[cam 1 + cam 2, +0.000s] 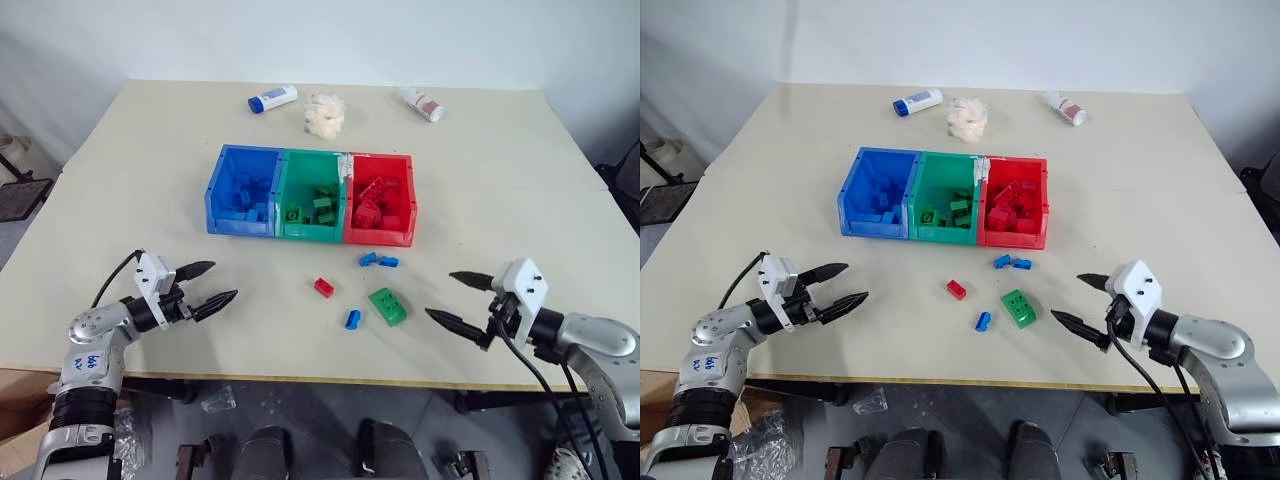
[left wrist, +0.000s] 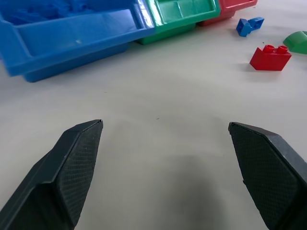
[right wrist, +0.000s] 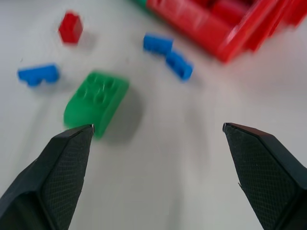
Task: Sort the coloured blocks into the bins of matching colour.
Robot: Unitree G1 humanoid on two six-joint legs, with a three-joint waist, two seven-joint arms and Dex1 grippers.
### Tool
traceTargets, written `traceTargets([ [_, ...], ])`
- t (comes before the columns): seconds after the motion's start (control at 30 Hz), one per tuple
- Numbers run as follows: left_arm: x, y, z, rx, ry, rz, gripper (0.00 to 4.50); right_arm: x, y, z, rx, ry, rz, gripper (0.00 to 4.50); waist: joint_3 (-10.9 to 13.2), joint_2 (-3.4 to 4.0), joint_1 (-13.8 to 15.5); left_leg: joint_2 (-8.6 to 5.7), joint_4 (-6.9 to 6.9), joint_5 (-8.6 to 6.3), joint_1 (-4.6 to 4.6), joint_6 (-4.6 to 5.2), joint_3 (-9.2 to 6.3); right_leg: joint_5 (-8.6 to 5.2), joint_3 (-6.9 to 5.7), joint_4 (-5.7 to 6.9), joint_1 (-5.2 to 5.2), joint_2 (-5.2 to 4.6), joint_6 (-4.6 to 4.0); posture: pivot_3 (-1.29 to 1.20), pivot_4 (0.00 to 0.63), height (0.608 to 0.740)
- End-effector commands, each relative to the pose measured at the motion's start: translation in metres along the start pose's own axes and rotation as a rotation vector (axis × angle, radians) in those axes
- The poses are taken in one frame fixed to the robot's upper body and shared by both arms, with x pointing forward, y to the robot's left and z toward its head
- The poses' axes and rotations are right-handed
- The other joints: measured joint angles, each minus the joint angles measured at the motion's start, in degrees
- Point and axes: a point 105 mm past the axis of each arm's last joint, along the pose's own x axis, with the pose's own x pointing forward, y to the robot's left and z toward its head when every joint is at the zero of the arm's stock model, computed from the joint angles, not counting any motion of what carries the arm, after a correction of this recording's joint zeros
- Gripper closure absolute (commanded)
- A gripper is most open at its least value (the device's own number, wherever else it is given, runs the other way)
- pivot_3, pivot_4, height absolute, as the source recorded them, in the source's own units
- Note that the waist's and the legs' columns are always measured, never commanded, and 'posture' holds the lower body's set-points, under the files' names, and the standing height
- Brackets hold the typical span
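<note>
Three joined bins sit mid-table: the blue bin [image 1: 240, 224], the green bin [image 1: 310, 230] and the red bin [image 1: 378, 236], each holding several blocks of its own colour. On the table in front of them lie loose blocks: a red one [image 1: 323, 287], a large green one [image 1: 387, 306], a blue one [image 1: 352, 319] and two small blue ones [image 1: 368, 259] near the red bin. My left gripper [image 1: 224, 280] is open just above the table, left of the loose blocks. My right gripper [image 1: 440, 295] is open, right of the green block [image 3: 96, 98]. Neither holds anything.
At the far side lie a white bottle with a blue cap [image 1: 272, 98], a fluffy white wad [image 1: 324, 115] and a white bottle with a red label [image 1: 422, 103]. The table's front edge [image 1: 300, 375] runs close behind both grippers.
</note>
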Motion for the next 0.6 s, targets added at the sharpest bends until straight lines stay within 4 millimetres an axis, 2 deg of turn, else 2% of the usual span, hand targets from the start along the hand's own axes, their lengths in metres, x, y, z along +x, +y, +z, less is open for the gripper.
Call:
traceTargets([
  [0.03,0.006,-0.001,0.010,0.021,-0.013,-0.034,0.04,-0.029,-0.007,0.007,-0.040,0.034,-0.052,0.00,0.00,0.00,0.37,0.00,-0.01,0.00,0.00,0.00,0.01,0.00,0.00,-0.01,0.00,0.00,0.00,0.00,0.150,0.740],
  [0.23,0.012,-0.001,0.016,0.019,-0.041,-0.083,0.04,-0.049,-0.002,0.002,-0.038,0.105,-0.059,0.00,-0.01,-0.01,0.42,0.04,0.01,-0.01,0.06,0.01,0.08,0.00,0.06,0.00,0.00,0.02,0.00,0.00,0.150,0.740],
  [0.47,0.014,-0.007,0.015,0.071,-0.045,-0.109,0.04,0.006,0.030,0.022,-0.003,0.008,0.068,0.00,0.00,-0.02,-0.04,0.07,0.02,-0.03,0.07,0.00,0.09,0.00,0.10,0.03,-0.03,0.06,0.00,0.00,0.150,0.740],
  [0.6,0.013,-0.016,0.018,0.070,-0.089,-0.097,0.04,0.040,0.041,0.023,0.033,-0.033,0.114,0.00,0.00,-0.02,-0.26,0.08,0.05,-0.09,0.04,-0.01,0.11,0.00,0.11,0.00,-0.04,0.07,0.00,0.00,0.150,0.740],
])
